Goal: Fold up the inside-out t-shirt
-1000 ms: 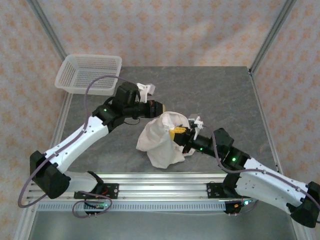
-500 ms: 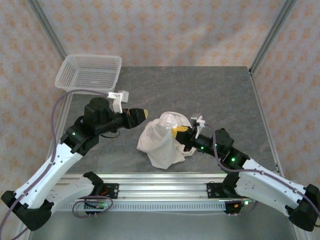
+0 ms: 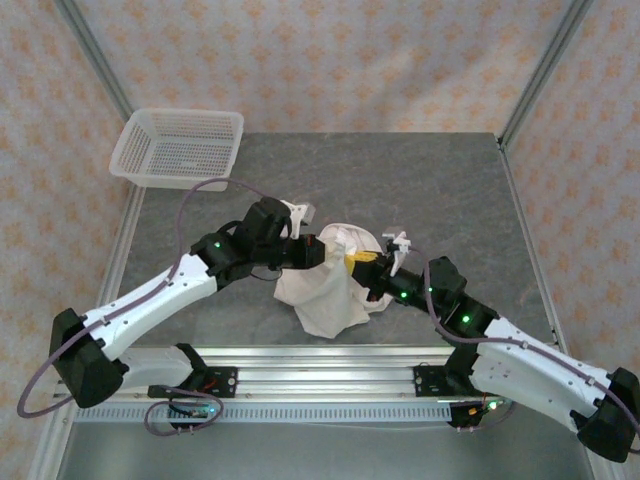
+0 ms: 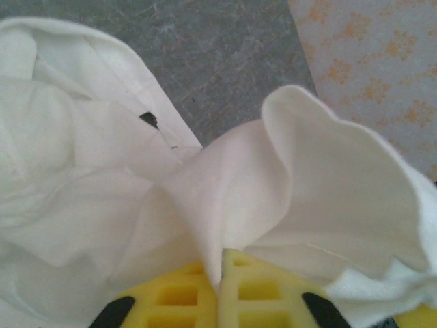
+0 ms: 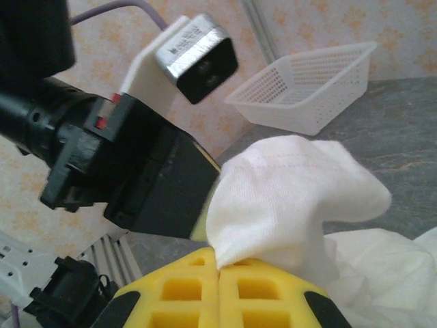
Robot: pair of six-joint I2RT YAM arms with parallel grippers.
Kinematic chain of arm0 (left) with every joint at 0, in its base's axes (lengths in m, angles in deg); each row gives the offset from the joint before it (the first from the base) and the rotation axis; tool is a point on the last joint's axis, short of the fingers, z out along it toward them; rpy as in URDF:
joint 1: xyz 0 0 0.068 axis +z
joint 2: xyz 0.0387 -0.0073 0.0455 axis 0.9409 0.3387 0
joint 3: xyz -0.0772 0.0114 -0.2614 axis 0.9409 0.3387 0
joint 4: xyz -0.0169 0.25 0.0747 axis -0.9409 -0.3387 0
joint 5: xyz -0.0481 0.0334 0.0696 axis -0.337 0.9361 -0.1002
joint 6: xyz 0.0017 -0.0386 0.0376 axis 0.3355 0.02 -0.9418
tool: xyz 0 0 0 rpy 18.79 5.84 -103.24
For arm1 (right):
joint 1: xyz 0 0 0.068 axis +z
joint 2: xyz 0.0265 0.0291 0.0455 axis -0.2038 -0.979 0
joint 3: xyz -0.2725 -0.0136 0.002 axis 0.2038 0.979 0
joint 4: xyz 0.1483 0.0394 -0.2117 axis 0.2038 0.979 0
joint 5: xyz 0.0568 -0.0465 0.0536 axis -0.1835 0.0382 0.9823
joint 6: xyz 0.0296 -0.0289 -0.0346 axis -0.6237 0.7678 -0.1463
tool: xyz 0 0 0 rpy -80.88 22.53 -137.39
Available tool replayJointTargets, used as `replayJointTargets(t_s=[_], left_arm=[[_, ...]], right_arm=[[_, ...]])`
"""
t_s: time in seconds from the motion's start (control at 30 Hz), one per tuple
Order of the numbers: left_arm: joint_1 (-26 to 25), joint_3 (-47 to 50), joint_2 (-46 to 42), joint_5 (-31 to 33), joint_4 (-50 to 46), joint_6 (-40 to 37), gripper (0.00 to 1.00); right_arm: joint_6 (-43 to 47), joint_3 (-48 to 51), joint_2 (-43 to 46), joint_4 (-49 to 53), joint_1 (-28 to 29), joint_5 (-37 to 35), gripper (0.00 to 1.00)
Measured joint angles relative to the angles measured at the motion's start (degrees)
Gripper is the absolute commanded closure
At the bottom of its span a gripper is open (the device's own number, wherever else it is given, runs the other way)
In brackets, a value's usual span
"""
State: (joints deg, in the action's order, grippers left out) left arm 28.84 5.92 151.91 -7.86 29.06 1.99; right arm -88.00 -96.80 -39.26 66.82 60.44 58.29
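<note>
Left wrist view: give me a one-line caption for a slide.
Left gripper shut on a fold of the cream t-shirt, gray table behind.

Left gripper tip inside t-shirt folds

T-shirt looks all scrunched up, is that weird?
No. The t-shirt is bunched in a lumpy heap mid-table, not lying flat. The left gripper and right gripper are each shut on a fold of it, so the cloth stands up in peaks.
</note>
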Motion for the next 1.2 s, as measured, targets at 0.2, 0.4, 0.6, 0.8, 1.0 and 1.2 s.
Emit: replayJointTargets(t_s=[0.2,0.4,0.6,0.8,1.0,1.2], left_arm=[[3.0,-2.2,-5.5,0.6,-0.5,-0.8,1.0],[5.0,-3.7,-8.1,-0.9,-1.0,-3.4,1.0],[5.0,-3.3,-6.8,-2.9,-2.6,-5.4,1.0],[5.0,-3.1,-6.8,-3.1,-2.6,-5.5,1.0],[5.0,-3.1,-6.8,-3.1,-2.6,-5.5,1.0],[5.0,-3.2,-7.7,-1.9,-5.0,-6.7,1.0]], right_arm=[[-1.0,10.4,5.2,0.6,0.0,-4.9,0.75],[-3.7,16.7,6.4,9.6,0.0,-6.3,0.5],[2.1,8.7,10.3,12.1,0.1,-6.2,0.38],[14.5,-5.4,-0.3,10.0,3.1,-8.0,0.27],[21.1,-12.0,-14.2,6.5,4.5,-14.4,0.16],[19.1,-16.1,-20.5,13.4,3.9,-24.4,0.45]])
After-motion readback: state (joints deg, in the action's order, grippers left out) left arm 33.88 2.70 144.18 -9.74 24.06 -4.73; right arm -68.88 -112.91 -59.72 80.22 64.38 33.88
